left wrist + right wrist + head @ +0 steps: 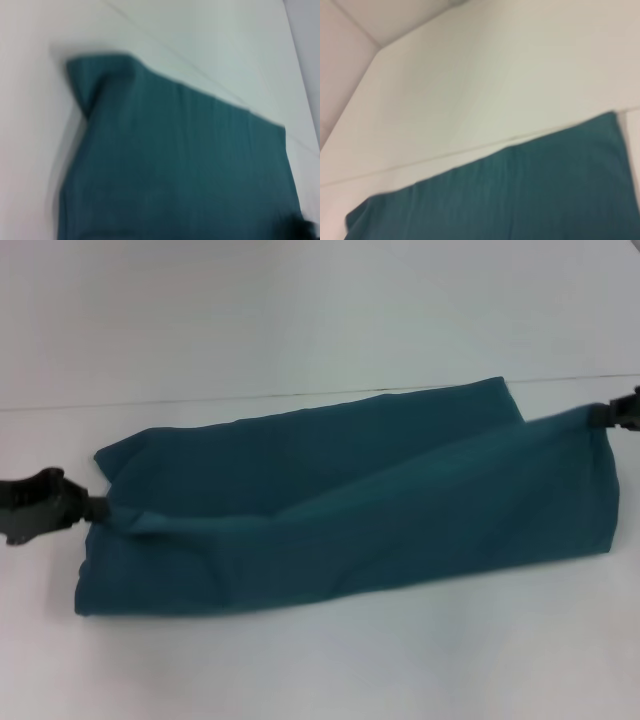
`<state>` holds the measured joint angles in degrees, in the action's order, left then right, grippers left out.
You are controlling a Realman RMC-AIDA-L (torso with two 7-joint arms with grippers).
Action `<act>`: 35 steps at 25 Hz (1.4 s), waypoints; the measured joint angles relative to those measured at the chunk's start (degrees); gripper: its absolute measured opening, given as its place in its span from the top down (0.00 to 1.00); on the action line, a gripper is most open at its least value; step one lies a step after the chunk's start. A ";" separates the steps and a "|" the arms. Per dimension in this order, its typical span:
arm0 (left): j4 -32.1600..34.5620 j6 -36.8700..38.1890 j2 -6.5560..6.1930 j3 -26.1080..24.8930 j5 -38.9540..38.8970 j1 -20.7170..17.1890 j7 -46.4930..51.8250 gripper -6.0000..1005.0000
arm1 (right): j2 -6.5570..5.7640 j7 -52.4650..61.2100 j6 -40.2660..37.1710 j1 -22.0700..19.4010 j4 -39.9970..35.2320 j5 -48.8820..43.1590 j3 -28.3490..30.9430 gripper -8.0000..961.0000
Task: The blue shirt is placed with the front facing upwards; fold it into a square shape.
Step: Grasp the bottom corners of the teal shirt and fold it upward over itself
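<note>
Blue shirt (340, 510) folded long on white desk (300, 320), pinched by left hand (98, 507) and right hand (592, 417).

Left gripper (98, 507), left edge of head view: black, chunky, rounded housing narrowing to a thin dark tip. Right gripper (600, 416), upper right edge: black, only a small angular piece in frame. No cables, screws or markings discernible.
</note>
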<state>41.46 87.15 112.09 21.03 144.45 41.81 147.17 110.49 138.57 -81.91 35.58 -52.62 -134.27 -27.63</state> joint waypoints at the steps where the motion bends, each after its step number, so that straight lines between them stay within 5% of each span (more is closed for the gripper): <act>1: -0.47 -1.38 0.00 0.02 -0.08 0.38 0.13 1.00 | 0.33 0.46 1.76 0.51 0.41 -0.18 -0.28 0.96; 20: -7.62 -30.18 1.95 0.02 -0.87 5.56 2.77 1.00 | 2.71 1.01 34.84 7.16 15.24 -0.29 -11.81 0.96; 35: -9.86 -34.38 3.32 0.24 -1.55 6.20 2.77 1.00 | 3.76 0.56 46.36 11.75 20.41 -0.29 -16.06 0.96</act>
<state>31.60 52.77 115.42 21.27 142.90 48.01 149.94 114.24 139.13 -35.55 47.33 -32.21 -134.55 -43.69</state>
